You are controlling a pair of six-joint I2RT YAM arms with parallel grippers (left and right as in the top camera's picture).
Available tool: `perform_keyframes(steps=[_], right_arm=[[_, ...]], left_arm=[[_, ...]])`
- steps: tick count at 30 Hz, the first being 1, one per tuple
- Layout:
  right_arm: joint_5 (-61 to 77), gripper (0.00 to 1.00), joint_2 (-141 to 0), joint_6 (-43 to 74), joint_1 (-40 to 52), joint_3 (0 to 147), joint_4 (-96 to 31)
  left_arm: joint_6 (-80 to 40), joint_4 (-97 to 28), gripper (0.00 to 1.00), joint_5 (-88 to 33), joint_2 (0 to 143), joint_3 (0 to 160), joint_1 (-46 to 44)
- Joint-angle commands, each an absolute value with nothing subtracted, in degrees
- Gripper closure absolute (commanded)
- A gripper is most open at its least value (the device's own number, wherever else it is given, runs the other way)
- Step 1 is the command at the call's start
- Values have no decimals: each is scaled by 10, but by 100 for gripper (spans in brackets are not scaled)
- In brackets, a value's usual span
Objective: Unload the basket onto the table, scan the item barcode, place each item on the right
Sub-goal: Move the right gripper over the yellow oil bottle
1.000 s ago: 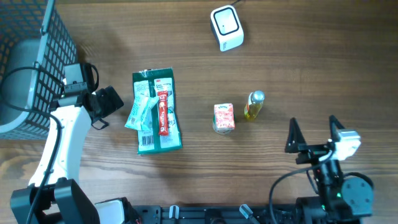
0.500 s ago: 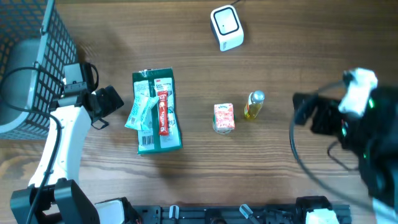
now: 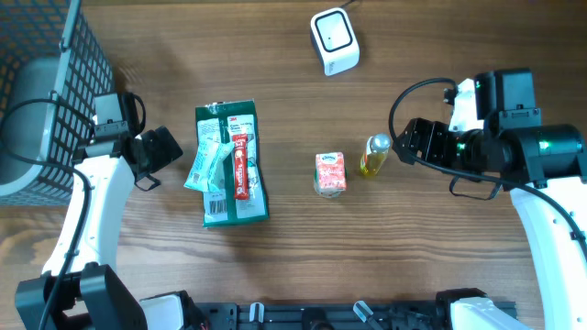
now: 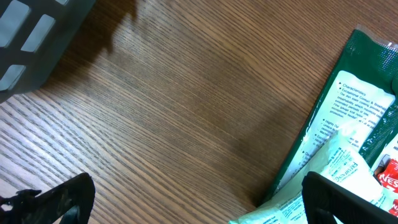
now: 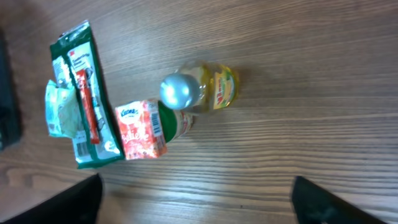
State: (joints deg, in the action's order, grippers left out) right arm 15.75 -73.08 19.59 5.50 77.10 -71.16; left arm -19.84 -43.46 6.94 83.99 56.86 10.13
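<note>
The right gripper [image 3: 410, 144] is being held fully spread and empty just beside the yellow bottle [image 3: 374, 154], without touching it; the left gripper [image 3: 156, 158] is being held equally wide, empty, beside the green packet [image 3: 231, 165]. Bare table [image 3: 440, 55] is being left between bottle and white scanner [image 3: 334, 40]. Since a second ago, the right gripper is being seen swung up from the near edge.

A dark plastic basket [image 3: 87, 55] sits at the wooden table's [image 3: 303, 247] left edge.
</note>
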Motion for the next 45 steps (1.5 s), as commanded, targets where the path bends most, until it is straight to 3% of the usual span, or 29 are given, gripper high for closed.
perform_keyframes(steps=[1,45], right_arm=[[128,0,-733,191,58,779,-700],[127,2,-799,192,58,764,-667]], left_arm=[[-198,-433,0,67,830,578,104],[-197,-433,0,67,830,578,104]])
